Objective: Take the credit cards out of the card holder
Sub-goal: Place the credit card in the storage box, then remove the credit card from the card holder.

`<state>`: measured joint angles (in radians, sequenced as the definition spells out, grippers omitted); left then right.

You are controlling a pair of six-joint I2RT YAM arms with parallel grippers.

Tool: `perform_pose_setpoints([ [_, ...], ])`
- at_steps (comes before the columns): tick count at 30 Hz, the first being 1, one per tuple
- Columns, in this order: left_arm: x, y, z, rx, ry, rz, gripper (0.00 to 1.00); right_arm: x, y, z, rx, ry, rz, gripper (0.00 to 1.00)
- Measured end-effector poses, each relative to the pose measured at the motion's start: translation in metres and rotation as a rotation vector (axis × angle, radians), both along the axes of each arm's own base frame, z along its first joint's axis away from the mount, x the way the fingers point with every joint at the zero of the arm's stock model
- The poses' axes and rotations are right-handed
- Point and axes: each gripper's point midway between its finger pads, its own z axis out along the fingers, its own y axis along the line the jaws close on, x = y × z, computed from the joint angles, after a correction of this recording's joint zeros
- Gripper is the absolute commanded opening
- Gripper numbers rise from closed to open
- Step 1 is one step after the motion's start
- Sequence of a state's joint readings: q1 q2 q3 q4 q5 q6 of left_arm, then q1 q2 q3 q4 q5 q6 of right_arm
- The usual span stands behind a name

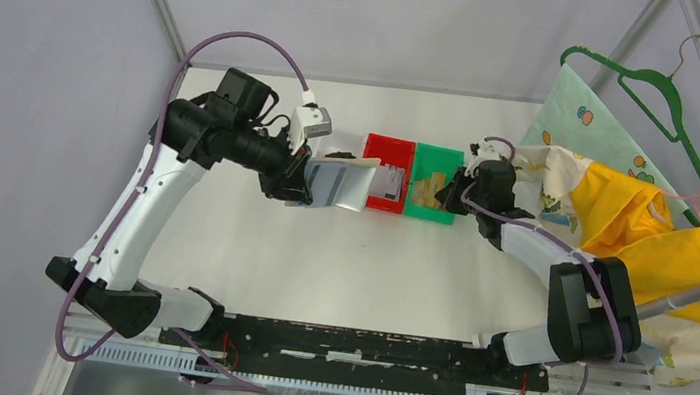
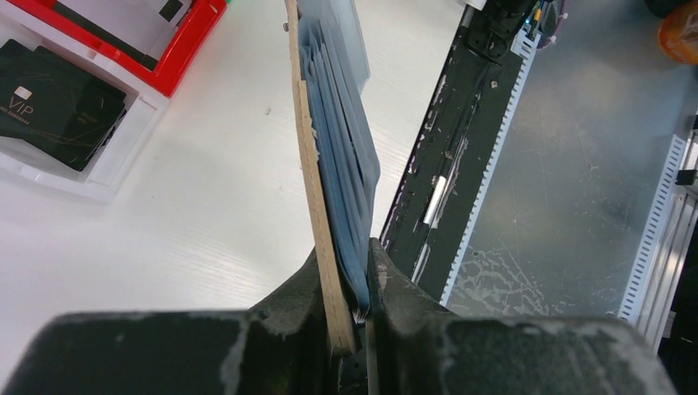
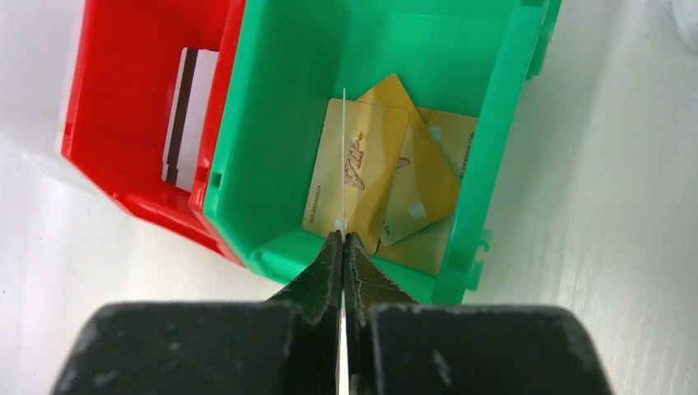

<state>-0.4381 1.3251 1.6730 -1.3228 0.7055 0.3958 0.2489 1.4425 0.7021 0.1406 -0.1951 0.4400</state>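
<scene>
Left jaws clamp card holder (image 2: pixel 342 156); right jaws pinch one card (image 3: pixel 342 156).

Tan card holder (image 1: pixel 342 185), blue-grey pockets, pinched on edge in left pincer (image 2: pixel 347 271). Thin card (image 3: pixel 343 148) edge-on in right pincer (image 3: pixel 342 239), above gold credit cards (image 3: pixel 391 169) lying overlapped in green bin (image 3: pixel 272 123).

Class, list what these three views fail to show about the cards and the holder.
- Cards remaining inside the card holder: the left wrist view sees it edge-on, and the top view is too small.
- Face of the held card in the right pincer: the right wrist view shows only its thin edge.
- Striped card in the red bin: partly behind the bin wall.
</scene>
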Motion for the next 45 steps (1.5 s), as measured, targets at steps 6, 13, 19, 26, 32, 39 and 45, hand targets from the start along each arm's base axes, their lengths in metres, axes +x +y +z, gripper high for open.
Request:
perform_pose_setpoints([
  [6, -0.005, 0.000, 0.001, -0.007, 0.019, -0.010, 0.02, 0.016, 0.005, -0.011, -0.007, 0.013, 0.001, 0.02],
  [13, -0.011, -0.002, 0.002, -0.023, 0.042, -0.026, 0.02, 0.020, 0.007, -0.018, -0.047, 0.020, 0.008, 0.34],
  [19, -0.013, -0.003, 0.004, -0.033, 0.042, -0.032, 0.02, 0.020, 0.009, -0.003, -0.119, -0.020, 0.003, 0.47],
  [26, -0.015, -0.002, 0.006, -0.037, 0.033, -0.032, 0.02, 0.011, 0.033, 0.056, -0.118, -0.156, 0.052, 0.70],
  [32, -0.018, -0.002, 0.010, -0.048, 0.027, -0.038, 0.02, -0.038, 0.085, 0.157, 0.161, -0.382, 0.259, 0.89],
  [39, -0.027, -0.003, 0.013, -0.072, 0.044, -0.073, 0.02, -0.110, 0.110, 0.227, 0.522, -0.531, 0.496, 0.98],
  [45, -0.037, -0.004, 0.014, -0.087, 0.072, -0.105, 0.02, -0.145, 0.117, 0.260, 0.715, -0.585, 0.612, 0.98],
])
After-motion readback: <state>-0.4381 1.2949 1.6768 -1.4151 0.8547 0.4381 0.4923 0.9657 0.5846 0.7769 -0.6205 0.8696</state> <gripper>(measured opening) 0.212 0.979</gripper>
